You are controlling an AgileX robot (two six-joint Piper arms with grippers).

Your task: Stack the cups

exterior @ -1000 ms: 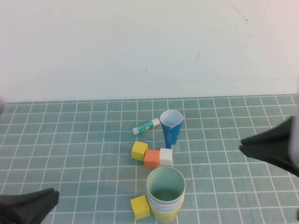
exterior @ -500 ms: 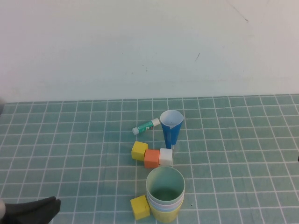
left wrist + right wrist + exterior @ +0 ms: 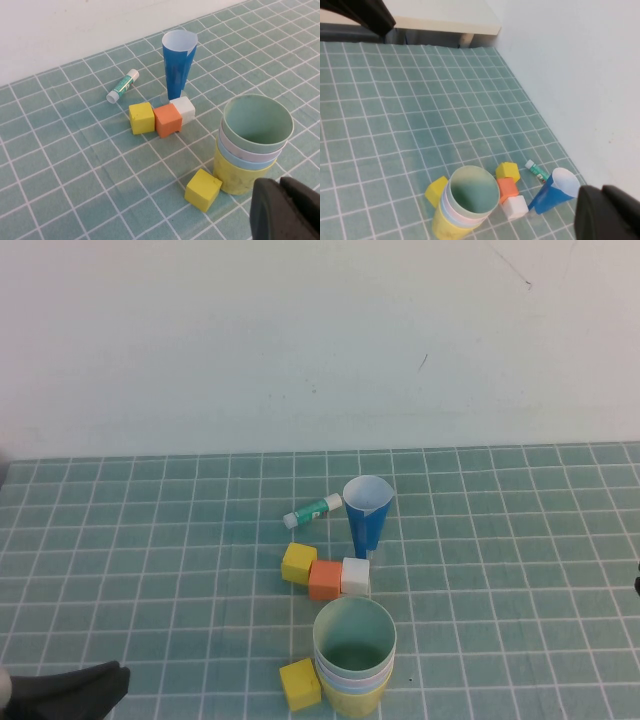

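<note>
The cups stand nested in one upright stack (image 3: pixel 354 660) near the front middle of the green grid mat. The yellow cup (image 3: pixel 239 176) is at the bottom, then light blue (image 3: pixel 246 161), then pink (image 3: pixel 226 144), with the green cup (image 3: pixel 257 125) on top. The stack also shows in the right wrist view (image 3: pixel 469 200). My left gripper (image 3: pixel 75 690) is shut and empty at the front left corner, well left of the stack; in its wrist view (image 3: pixel 287 212) the fingers lie together. My right gripper (image 3: pixel 609 212) is shut and empty, almost out of the high view at the right edge.
A narrow dark blue cone cup (image 3: pixel 366 515) stands behind the stack. A yellow cube (image 3: pixel 298 562), an orange cube (image 3: pixel 324 579) and a white cube (image 3: pixel 355 575) sit in a row between them. Another yellow cube (image 3: pixel 299 684) touches the stack's left. A glue stick (image 3: pixel 312 510) lies further back.
My right gripper has pulled back to the right, almost out of the high view. My left gripper has moved down slightly. The stack has not moved.
</note>
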